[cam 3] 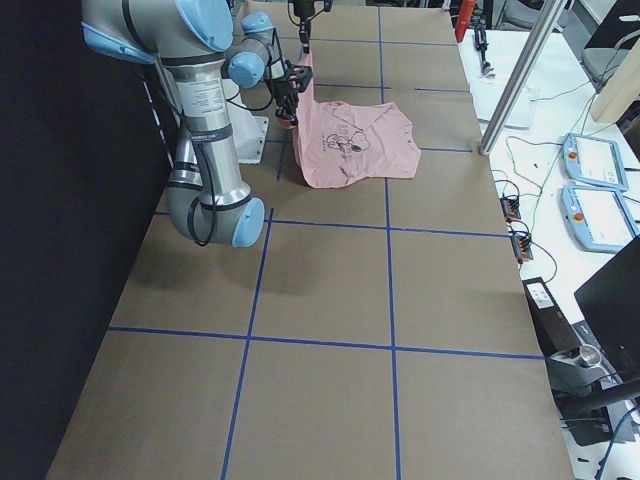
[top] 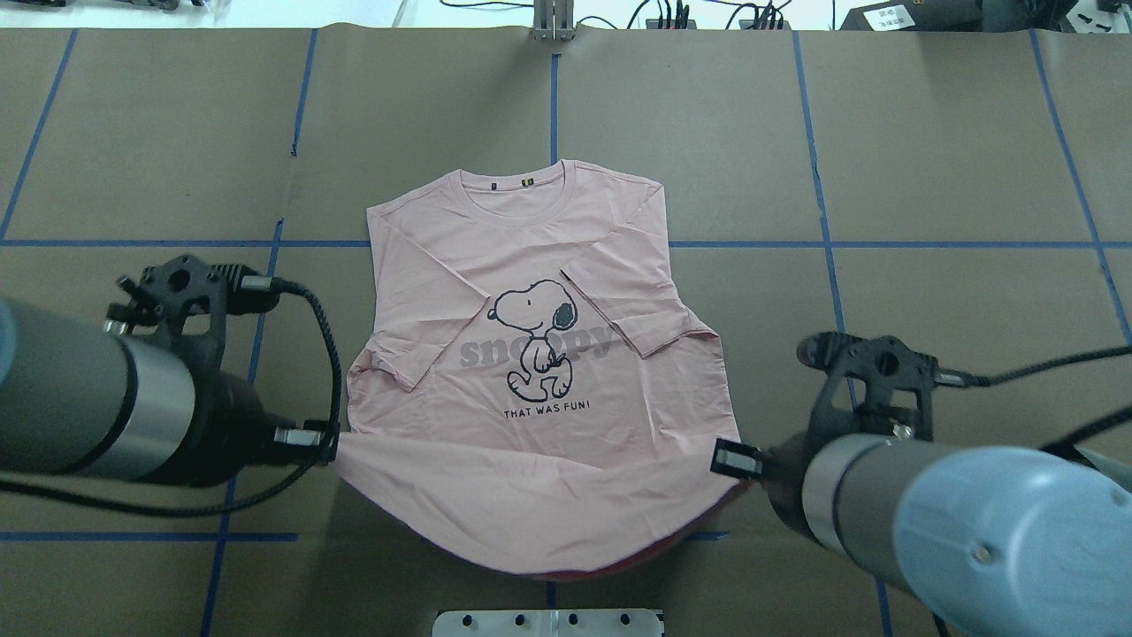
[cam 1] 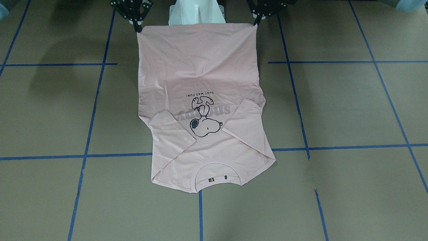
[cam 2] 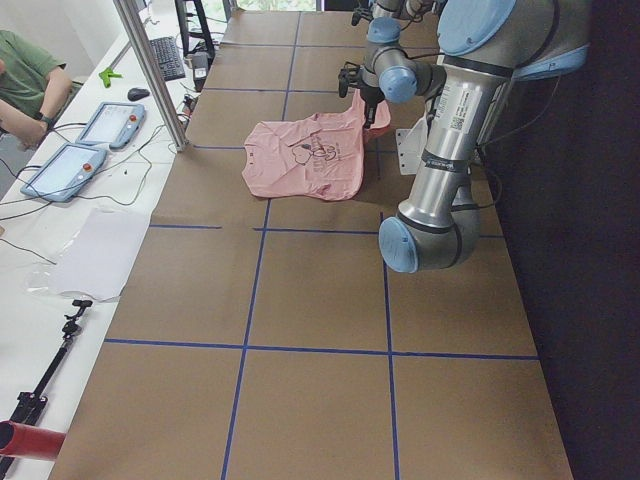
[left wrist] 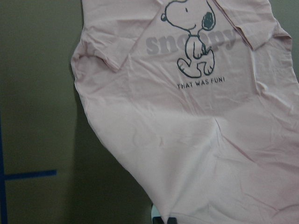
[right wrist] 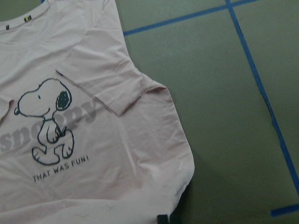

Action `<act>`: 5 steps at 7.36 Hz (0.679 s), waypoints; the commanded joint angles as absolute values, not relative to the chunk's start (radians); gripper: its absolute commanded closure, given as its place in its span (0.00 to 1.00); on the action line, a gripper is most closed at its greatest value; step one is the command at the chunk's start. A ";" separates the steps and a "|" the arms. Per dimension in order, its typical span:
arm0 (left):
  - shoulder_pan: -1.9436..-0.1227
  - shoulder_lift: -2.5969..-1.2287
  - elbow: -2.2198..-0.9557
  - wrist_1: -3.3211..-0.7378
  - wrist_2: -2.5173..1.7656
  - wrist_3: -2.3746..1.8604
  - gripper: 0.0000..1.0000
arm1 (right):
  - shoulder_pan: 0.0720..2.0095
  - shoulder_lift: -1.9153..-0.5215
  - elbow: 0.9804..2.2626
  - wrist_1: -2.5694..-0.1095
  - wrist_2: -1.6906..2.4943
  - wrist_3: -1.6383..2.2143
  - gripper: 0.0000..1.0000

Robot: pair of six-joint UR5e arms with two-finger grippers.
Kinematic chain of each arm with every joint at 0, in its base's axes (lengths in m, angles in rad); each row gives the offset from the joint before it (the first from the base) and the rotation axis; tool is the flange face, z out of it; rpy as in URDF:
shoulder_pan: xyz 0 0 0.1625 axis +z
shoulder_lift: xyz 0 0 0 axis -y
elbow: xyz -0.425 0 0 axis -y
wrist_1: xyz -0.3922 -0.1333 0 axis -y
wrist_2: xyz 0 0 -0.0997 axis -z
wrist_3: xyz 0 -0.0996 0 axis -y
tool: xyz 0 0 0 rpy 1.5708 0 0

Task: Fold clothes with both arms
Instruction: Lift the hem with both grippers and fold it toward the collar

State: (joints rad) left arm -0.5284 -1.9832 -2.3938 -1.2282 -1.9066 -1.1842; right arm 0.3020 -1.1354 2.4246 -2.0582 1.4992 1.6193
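Note:
The pale pink T-shirt [top: 531, 354] lies print side up in the middle of the table, its collar [top: 528, 181] away from the robot and both sleeves folded in over the chest. Its hem end is raised off the table near the robot's base. My left gripper [top: 332, 444] is shut on the left hem corner; in the front-facing view it is at the upper right [cam 1: 256, 22]. My right gripper [top: 743, 464] is shut on the right hem corner, upper left [cam 1: 137, 28] in the front-facing view. The hem sags between them.
The white pedestal base [top: 548, 622] stands just behind the raised hem. Blue tape lines [top: 822, 243] cross the brown table. In the exterior left view a person [cam 2: 20, 85] sits at a side desk with tablets [cam 2: 65, 170], beside an aluminium post [cam 2: 150, 70].

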 commanded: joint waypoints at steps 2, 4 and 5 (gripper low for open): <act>-0.690 -2.029 -2.212 -1.261 -1.908 -1.037 1.00 | 0.569 -1.056 2.095 -1.813 1.611 1.481 1.00; -0.719 -2.069 -2.087 -1.333 -1.907 -1.026 1.00 | 0.653 -0.987 1.875 -1.657 1.635 1.433 1.00; -0.741 -2.071 -2.025 -1.388 -1.907 -1.019 1.00 | 0.670 -0.976 1.829 -1.645 1.635 1.407 1.00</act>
